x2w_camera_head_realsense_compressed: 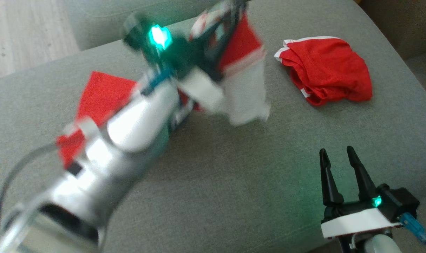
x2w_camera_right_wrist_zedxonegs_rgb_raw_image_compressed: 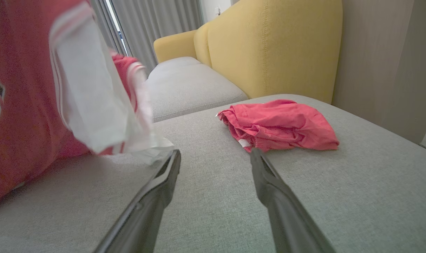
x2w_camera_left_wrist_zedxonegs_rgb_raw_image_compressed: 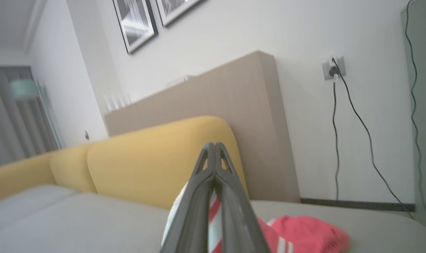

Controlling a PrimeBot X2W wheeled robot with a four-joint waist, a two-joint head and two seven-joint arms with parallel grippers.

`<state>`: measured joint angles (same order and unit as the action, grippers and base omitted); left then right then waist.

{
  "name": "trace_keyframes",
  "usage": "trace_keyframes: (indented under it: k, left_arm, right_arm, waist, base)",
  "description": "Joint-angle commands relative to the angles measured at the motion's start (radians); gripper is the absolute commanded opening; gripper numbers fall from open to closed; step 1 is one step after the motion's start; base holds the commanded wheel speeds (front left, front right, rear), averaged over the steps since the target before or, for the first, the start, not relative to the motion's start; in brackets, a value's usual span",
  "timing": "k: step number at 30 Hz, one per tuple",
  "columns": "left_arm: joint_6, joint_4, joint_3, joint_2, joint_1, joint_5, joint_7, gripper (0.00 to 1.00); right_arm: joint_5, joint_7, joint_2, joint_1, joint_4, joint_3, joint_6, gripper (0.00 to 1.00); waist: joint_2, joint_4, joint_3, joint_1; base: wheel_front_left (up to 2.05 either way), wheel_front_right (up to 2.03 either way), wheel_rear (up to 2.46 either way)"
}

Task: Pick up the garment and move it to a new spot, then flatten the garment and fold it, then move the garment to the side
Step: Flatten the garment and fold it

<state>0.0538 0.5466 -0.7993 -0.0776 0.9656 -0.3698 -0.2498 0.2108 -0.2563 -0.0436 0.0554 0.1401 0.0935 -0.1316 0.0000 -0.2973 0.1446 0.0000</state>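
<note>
Left pincer: fingers pressed together at the tips, clamped on the garment. Striped red-and-white cloth shows between the finger bases in the left wrist view.

Garment: red jersey with white panels and trim. It hangs from the left pincer above the grey sofa cushion, toward the far middle of the seat. In the head view a white flap droops lowest, and a red section trails down and to the left behind the pale left forearm. The arm and cloth are blurred there, so I cannot make out the exact grip point. In the right wrist view the lower red part looks to reach the cushion at the left edge.

Right pincer: fingers spread wide, holding nothing, low over the near right part of the cushion and well apart from the garment.

Red shorts: bunched with a white edge stripe, lying on the cushion at the far right, apart from both pincers.

Yellow backrest stands behind the seat.
</note>
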Motion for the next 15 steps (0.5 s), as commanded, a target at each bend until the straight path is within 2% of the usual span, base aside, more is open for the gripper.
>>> trace_keyframes:
  k: [1, 5, 9, 12, 15]
  left_arm:
    - [0.006, -0.029, 0.064, -0.028, 0.15, 0.01, -0.011, 0.0]
    - [0.007, 0.0, 0.117, -0.056, 0.329, 0.04, -0.011, 0.0]
    - [-0.002, 0.009, 0.154, -0.07, 0.408, 0.054, -0.012, 0.0]
    - [-0.016, 0.033, 0.186, -0.083, 0.412, 0.044, -0.012, 0.0]
    - [-0.023, 0.06, 0.189, -0.092, 0.318, 0.024, -0.012, 0.0]
  right_arm:
    - [-0.006, -0.006, -0.007, -0.007, -0.023, 0.026, 0.001, 1.0]
    - [-0.011, -0.006, -0.007, 0.005, -0.015, 0.025, 0.001, 1.0]
    - [-0.015, -0.006, -0.007, 0.019, -0.015, 0.024, 0.001, 1.0]
    - [-0.019, -0.006, -0.007, 0.03, -0.017, 0.019, 0.001, 1.0]
    - [-0.015, -0.006, -0.007, 0.035, -0.025, 0.007, 0.001, 1.0]
  waist:
    - [0.0, 0.013, -0.017, 0.0]
    - [0.0, 0.029, -0.05, 0.0]
    - [0.0, 0.051, -0.071, 0.0]
    - [0.0, 0.081, -0.082, 0.0]
    - [0.0, 0.12, -0.079, 0.0]
  base:
    - [0.0, 0.0, 0.0]
    - [0.0, 0.0, 0.0]
    - [0.0, 0.0, 0.0]
    - [0.0, 0.0, 0.0]
    - [0.0, 0.0, 0.0]
